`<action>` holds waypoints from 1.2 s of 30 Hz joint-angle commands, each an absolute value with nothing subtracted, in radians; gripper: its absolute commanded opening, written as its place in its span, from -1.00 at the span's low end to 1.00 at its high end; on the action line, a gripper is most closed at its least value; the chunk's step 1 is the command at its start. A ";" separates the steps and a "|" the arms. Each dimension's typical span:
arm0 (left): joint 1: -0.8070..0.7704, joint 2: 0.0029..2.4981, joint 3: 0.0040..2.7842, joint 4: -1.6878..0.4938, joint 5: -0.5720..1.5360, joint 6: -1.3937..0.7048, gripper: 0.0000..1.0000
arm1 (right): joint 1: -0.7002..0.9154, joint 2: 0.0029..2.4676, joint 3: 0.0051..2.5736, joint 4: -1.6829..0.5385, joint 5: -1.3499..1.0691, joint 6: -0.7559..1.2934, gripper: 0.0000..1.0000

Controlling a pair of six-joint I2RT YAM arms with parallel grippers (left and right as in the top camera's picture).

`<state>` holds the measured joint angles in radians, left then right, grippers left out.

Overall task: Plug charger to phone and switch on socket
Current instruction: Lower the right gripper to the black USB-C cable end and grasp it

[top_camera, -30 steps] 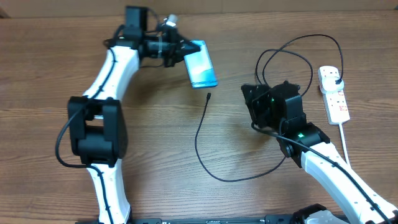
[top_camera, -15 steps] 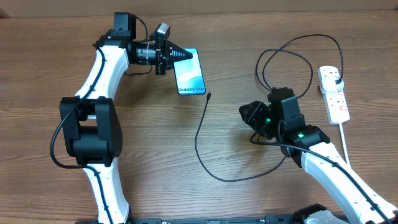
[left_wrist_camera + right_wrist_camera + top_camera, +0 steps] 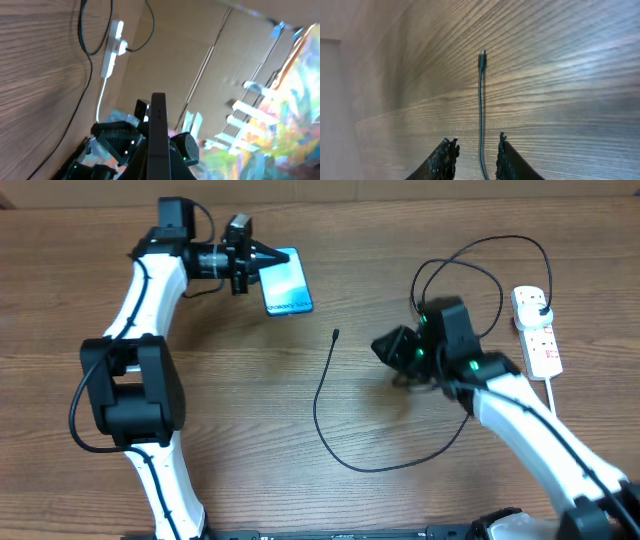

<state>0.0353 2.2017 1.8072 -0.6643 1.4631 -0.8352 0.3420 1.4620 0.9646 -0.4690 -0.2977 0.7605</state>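
Note:
My left gripper (image 3: pixel 255 265) is shut on the phone (image 3: pixel 286 282), a light blue slab held above the table at the back left. The left wrist view shows the phone edge-on (image 3: pixel 158 132). The charger cable (image 3: pixel 318 405) lies in a long curve on the wood, with its connector tip (image 3: pixel 335 333) free, right of the phone. Its plug (image 3: pixel 541 308) sits in the white socket strip (image 3: pixel 538 340) at the far right. My right gripper (image 3: pixel 388 346) is open, low, right of the tip. In the right wrist view the cable (image 3: pixel 480 110) runs between my fingers (image 3: pixel 476 147), with the tip (image 3: pixel 482 56) ahead.
The cable makes loose loops (image 3: pixel 455 270) behind my right arm. The strip's white cord (image 3: pixel 553 405) runs to the front right edge. The strip (image 3: pixel 114 45) and my right arm (image 3: pixel 120 142) show in the left wrist view. The table is brown wood (image 3: pixel 240 410).
My left arm has carried the phone left and back, away from the cable tip. My right gripper has swung left and lowered toward the cable near its tip.

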 commanded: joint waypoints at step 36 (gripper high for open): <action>0.143 2.199 1.824 -0.650 1.505 -0.837 -0.92 | 0.415 2.073 1.264 -0.350 -0.496 0.656 -0.23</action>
<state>0.1505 2.2017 1.8072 -0.6502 1.4631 -0.8574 0.4175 2.0384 1.2438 -0.3725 -0.4831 0.6331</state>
